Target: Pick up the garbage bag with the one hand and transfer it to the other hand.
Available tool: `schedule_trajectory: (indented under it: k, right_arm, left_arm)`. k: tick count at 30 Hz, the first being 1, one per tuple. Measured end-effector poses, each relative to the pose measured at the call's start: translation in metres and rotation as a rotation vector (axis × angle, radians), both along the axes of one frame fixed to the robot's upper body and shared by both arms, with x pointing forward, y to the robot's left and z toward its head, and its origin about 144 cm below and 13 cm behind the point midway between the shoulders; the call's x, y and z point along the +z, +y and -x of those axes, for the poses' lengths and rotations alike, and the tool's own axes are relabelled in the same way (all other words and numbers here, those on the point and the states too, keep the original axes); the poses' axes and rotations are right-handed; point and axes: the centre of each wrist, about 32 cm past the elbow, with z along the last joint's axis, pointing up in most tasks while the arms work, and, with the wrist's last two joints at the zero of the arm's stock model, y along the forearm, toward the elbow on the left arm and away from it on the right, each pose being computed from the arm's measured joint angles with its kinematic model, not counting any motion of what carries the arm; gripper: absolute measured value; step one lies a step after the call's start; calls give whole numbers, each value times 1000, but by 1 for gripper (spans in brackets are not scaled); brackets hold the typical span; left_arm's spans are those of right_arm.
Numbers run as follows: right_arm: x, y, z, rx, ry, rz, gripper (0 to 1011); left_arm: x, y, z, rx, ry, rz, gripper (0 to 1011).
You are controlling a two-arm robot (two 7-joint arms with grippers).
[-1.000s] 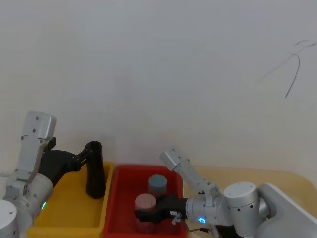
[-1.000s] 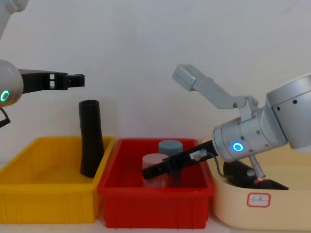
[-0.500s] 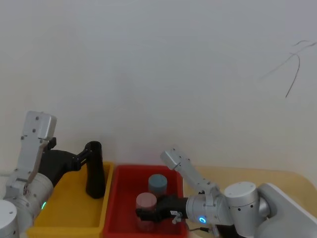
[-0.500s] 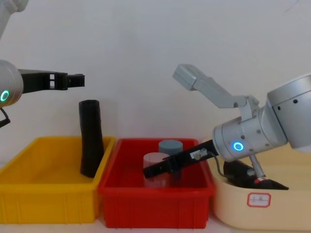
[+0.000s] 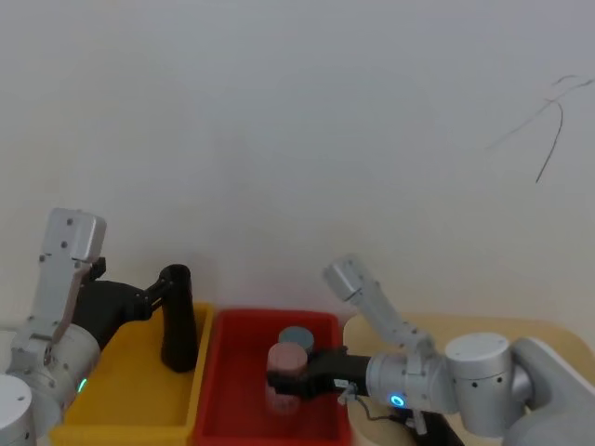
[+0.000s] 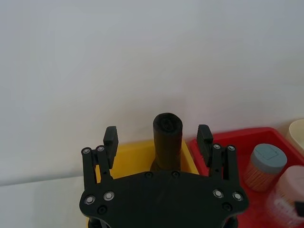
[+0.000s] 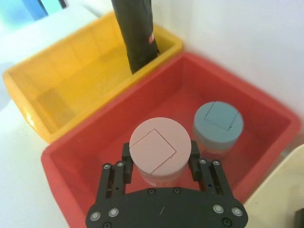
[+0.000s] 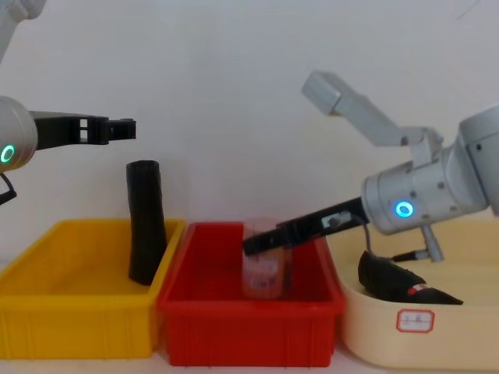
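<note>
The garbage bag (image 8: pixel 145 222), a tall black roll with a red label band (image 7: pixel 151 38), stands upright against the right wall of the yellow bin (image 8: pixel 78 319). My left gripper (image 8: pixel 129 128), on the green-ringed arm, hangs open just above the roll's top. In the left wrist view its fingers (image 6: pixel 110 138) stand wide apart on either side of the garbage bag (image 6: pixel 167 152) and do not touch it. My right gripper (image 8: pixel 261 243), on the blue-ringed arm, is shut on a pink-lidded jar (image 7: pixel 160 145) and holds it above the floor of the red bin (image 8: pixel 249 331).
A blue-lidded jar (image 7: pixel 218 124) stands in the red bin behind the pink one. A cream bin (image 8: pixel 468 335) at the right holds a dark object with a red-and-white mark (image 8: pixel 398 282). A white wall runs close behind the bins.
My right gripper has risen with the pink-lidded jar, lifting it off the red bin's floor. The left arm and the garbage bag have not moved.
</note>
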Motion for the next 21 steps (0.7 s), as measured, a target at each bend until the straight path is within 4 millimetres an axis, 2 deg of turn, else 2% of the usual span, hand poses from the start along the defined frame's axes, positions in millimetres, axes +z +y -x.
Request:
schedule_trajectory:
  k: [12,21]
  right_arm:
    - [32,-24,17,-45,-65,-50,660]
    - [58,-52,34,-124,-132,-77,660]
  left_arm:
    - [0,0,0,0,0,0,1001]
    - [0,0,0,0,0,0,1001]
